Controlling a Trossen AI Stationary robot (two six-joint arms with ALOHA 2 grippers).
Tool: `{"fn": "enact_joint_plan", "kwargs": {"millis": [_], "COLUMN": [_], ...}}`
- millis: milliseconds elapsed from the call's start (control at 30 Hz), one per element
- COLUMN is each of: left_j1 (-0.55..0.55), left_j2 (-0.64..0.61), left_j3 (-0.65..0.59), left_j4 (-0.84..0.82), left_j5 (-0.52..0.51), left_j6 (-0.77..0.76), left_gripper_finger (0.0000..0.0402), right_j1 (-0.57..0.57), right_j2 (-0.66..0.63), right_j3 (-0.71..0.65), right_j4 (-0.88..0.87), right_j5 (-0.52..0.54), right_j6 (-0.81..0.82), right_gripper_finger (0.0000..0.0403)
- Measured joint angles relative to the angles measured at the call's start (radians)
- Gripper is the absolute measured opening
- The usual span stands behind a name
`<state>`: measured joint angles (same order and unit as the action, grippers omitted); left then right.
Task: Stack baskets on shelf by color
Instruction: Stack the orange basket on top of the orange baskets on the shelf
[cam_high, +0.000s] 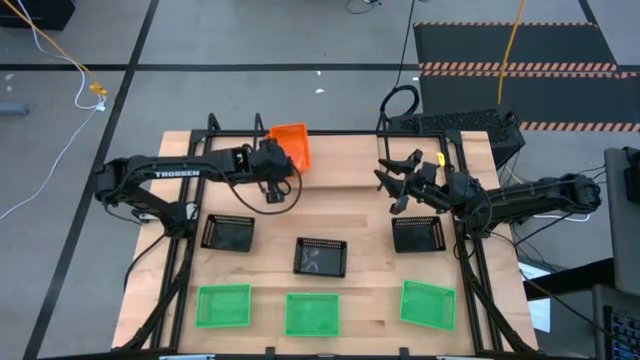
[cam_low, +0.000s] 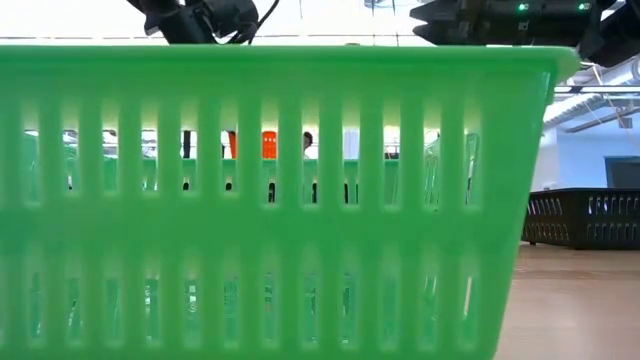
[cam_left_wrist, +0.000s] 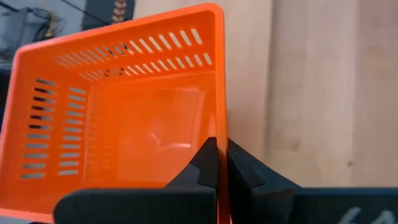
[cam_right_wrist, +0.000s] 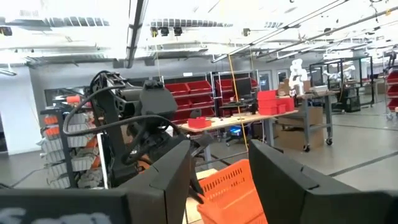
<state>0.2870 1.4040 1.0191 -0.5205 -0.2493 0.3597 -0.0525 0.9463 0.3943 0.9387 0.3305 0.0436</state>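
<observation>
The wooden desk (cam_high: 350, 190) is edged by a black frame (cam_high: 170, 270), with grey floor around it and a black ramp with striped edges (cam_high: 515, 60) beyond the far right corner.

The left arm (cam_high: 160, 175) reaches from the left side toward the far edge of the desk; the right arm (cam_high: 530, 200) comes in from the right and points toward the middle.

Three green baskets lie in a row along the near edge — the left green basket (cam_high: 223, 305), the middle green basket (cam_high: 313, 312) and the right green basket (cam_high: 428, 304). In the low view one green basket stands right against the camera and blocks nearly everything behind it; only slivers of the room show through its slots.

Behind that row sit three black baskets, well apart from each other: the left black basket (cam_high: 228, 233), the centre black basket (cam_high: 321, 256) and the right black basket (cam_high: 417, 234), which lies just beside the right arm's wrist.

The orange basket (cam_high: 291, 147) rests on the raised wooden shelf at the far edge of the desk. The left hand (cam_left_wrist: 219, 163) is closed tight on its side wall — the wrist view shows the thin orange rim pinched between the two fingers.

The right hand (cam_high: 398, 180) hovers over bare wood above the right black basket, its fingers spread and holding nothing.
</observation>
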Motion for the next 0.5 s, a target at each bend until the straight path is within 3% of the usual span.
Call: {"fn": "enact_joint_plan", "kwargs": {"millis": [500], "left_j1": [0.043], "left_j2": [-0.014], "left_j3": [0.001], "left_j4": [-0.032], "left_j5": [-0.011], "left_j6": [0.049], "left_gripper_finger": [0.0036], "right_j1": [0.0], "right_j2": [0.0], "right_j3": [0.0], "right_j4": [0.001], "right_j5": [-0.023], "right_j6": [0.023], "right_gripper_finger": [0.0155]}}
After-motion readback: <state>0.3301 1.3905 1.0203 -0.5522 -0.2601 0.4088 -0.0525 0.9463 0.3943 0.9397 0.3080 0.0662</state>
